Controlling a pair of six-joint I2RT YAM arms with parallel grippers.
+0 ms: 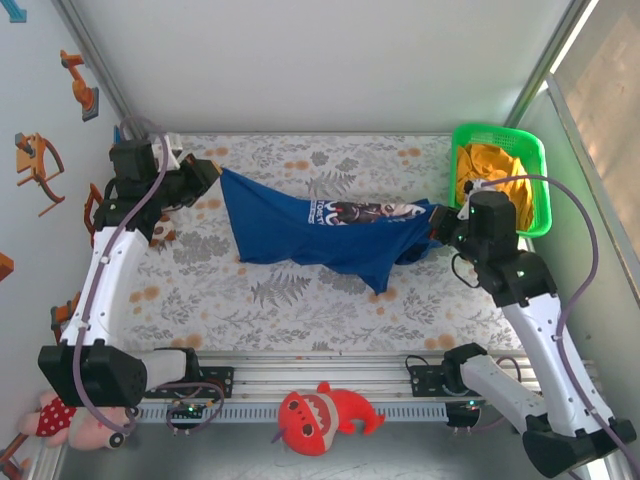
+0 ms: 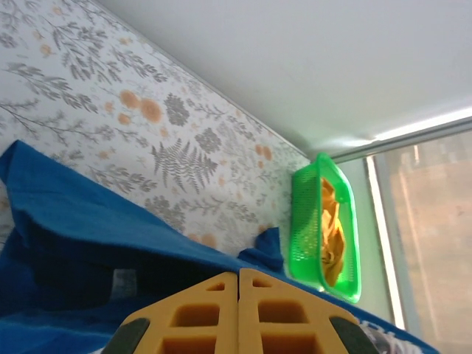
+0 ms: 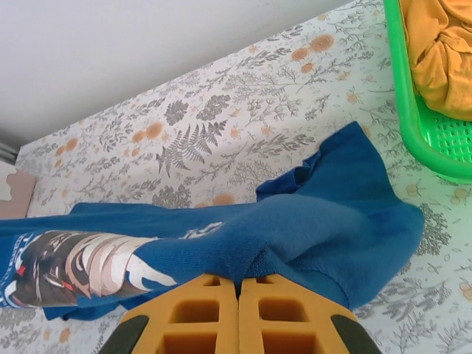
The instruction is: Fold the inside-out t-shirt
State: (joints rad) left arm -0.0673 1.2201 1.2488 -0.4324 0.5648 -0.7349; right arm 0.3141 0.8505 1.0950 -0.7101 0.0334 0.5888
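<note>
A: Top external view, item one: inside-out t-shirt (image 1: 320,235), royal blue. It is spread across the middle of the floral table (image 1: 300,310) and spans from one arm to the other. A printed panel (image 1: 360,211) shows along its far edge.

B: Holders?

A: The left gripper (image 1: 210,172) is at the shirt's far-left corner, jaws closed on the cloth there. The right gripper (image 1: 440,222) is at the shirt's right end, jaws pinched shut on a bunched fold. The right wrist view shows blue fabric puckering at the fingertips.

B: Handling class?

A: Soft, light and limp, by my reading. The far edge runs fairly straight between the two grips and the rest sags toward the near side. It has no stiffness to keep a crease, so it will probably slump wherever it is unsupported. The knit looks grippy rather than slick, and nothing about it is fragile.

B: Recommended hold points?

A: Corners and seams, meaning the hem ends or shoulders, pinched through both layers. A hold on the bunched middle would likely drag wrinkles into any fold.

B: Adjacent items?

A: A green basket (image 1: 485,132) stands at the far right, near the right gripper, and holds an orange-yellow garment (image 1: 495,168). It is not part of this lot and is best kept away from.
</note>
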